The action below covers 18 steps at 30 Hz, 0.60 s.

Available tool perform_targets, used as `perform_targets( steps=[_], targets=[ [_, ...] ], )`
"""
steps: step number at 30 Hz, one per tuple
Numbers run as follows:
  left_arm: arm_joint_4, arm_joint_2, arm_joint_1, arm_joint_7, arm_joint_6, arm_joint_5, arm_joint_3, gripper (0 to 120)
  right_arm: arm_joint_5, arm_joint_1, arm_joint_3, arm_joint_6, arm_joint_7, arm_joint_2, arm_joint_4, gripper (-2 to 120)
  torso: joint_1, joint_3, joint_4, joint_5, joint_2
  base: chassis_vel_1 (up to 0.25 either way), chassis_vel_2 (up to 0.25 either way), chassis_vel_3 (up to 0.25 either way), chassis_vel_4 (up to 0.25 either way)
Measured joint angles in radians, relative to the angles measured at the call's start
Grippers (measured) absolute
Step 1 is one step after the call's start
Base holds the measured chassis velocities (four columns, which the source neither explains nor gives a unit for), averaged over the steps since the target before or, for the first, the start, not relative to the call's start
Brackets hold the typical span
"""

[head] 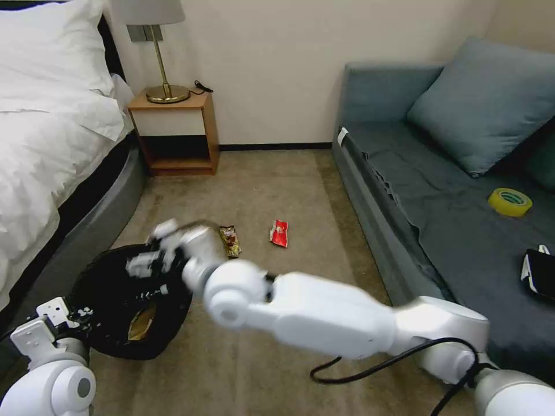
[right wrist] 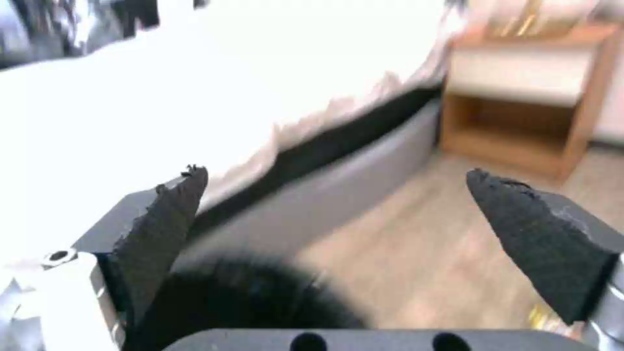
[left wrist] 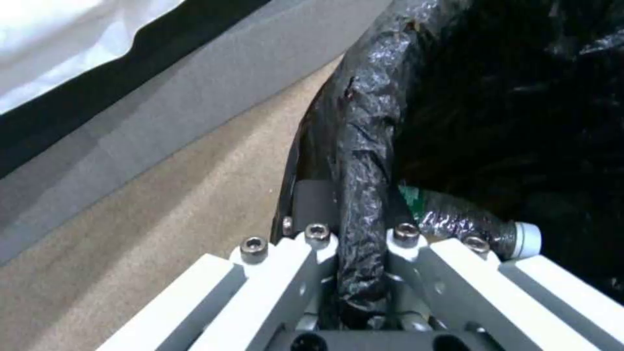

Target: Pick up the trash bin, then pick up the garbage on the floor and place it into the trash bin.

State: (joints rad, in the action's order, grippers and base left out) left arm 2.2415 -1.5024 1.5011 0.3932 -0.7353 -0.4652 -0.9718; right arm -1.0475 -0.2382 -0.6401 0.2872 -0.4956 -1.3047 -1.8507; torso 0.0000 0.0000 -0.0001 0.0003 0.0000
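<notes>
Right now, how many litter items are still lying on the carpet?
2: a gold-brown snack wrapper beside the right gripper, and a red snack packet further right, toward the sofa. The right arm may hide others.

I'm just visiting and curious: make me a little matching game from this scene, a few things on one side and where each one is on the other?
Things:
1. red snack packet
2. yellow tape roll
3. brass lamp
4. small clear bottle

Places:
A. on the wooden nightstand
B. inside the trash bin
C. on the carpet, in the open
D. on the grey sofa

Pairs: 1-C, 2-D, 3-A, 4-B
</notes>
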Motion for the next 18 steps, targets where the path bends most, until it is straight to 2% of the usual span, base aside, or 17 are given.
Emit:
perform_targets(
  steps=[1,3,4,6,7,8,10,11,14,15,16,18],
  targets=[
    [0.000,0.000,0.000,0.000,0.000,0.000,0.000,2,0.000,0.000,0.000,0.000,0.000,0.000,0.000,100,0.000,0.000,0.0000,0.0000,0.000,0.000,0.000,0.000,0.000],
    [0.000,0.005,0.002,-0.001,0.000,-0.003,-0.003,2,0.034,-0.041,0.099,-0.028,0.031,0.075,-0.064,100,0.000,0.000,0.0003,0.0000,0.000,0.000,0.000,0.000,0.000],
    [0.000,0.005,0.002,-0.001,0.000,-0.003,-0.003,2,0.034,-0.041,0.099,-0.028,0.031,0.075,-0.064,100,0.000,0.000,0.0003,0.0000,0.000,0.000,0.000,0.000,0.000],
    [0.001,0.008,0.003,-0.001,0.000,-0.006,-0.004,2,0.059,-0.102,0.195,-0.042,0.052,0.153,-0.129,100,0.000,0.000,0.0005,0.0003,0.000,0.000,0.000,0.000,0.000],
    [0.002,0.011,0.004,-0.001,0.000,-0.009,-0.005,2,0.093,-0.170,0.298,-0.054,0.083,0.237,-0.192,100,0.000,0.000,0.0002,0.0001,0.000,0.000,0.000,0.000,0.000],
    [0.002,0.011,0.004,-0.001,0.000,-0.009,-0.005,2,0.093,-0.170,0.298,-0.054,0.083,0.237,-0.192,100,0.000,0.000,0.0002,0.0001,0.000,0.000,0.000,0.000,0.000],
    [0.000,0.016,0.003,-0.002,0.000,-0.010,-0.005,2,0.167,-0.296,0.450,-0.071,0.124,0.335,-0.281,100,0.000,0.000,-0.0008,0.0008,0.000,0.000,0.000,0.000,0.000],
    [0.000,0.016,0.003,-0.002,0.000,-0.010,-0.005,2,0.167,-0.296,0.450,-0.071,0.124,0.335,-0.281,100,0.000,0.000,-0.0008,0.0008,0.000,0.000,0.000,0.000,0.000],
    [-0.009,0.017,0.000,-0.006,0.000,-0.008,-0.005,2,0.333,-0.525,0.692,-0.077,0.113,0.406,-0.401,100,0.000,0.000,-0.0003,0.0000,0.000,0.000,0.000,0.000,0.000],
    [-0.008,0.016,0.002,-0.008,0.001,-0.005,-0.006,2,0.396,-0.624,0.773,-0.058,0.107,0.409,-0.433,100,0.000,0.000,-0.0001,0.0004,0.000,0.000,0.000,0.000,0.000],
    [-0.008,0.016,0.002,-0.008,0.001,-0.005,-0.006,2,0.396,-0.624,0.773,-0.058,0.107,0.409,-0.433,100,0.000,0.000,-0.0001,0.0004,0.000,0.000,0.000,0.000,0.000],
    [-0.004,0.013,0.003,-0.010,0.002,0.000,-0.008,2,0.492,-0.772,0.900,-0.041,0.092,0.384,-0.486,100,0.000,0.000,0.0001,0.0001,0.000,0.000,0.000,0.000,0.000]
  ],
)
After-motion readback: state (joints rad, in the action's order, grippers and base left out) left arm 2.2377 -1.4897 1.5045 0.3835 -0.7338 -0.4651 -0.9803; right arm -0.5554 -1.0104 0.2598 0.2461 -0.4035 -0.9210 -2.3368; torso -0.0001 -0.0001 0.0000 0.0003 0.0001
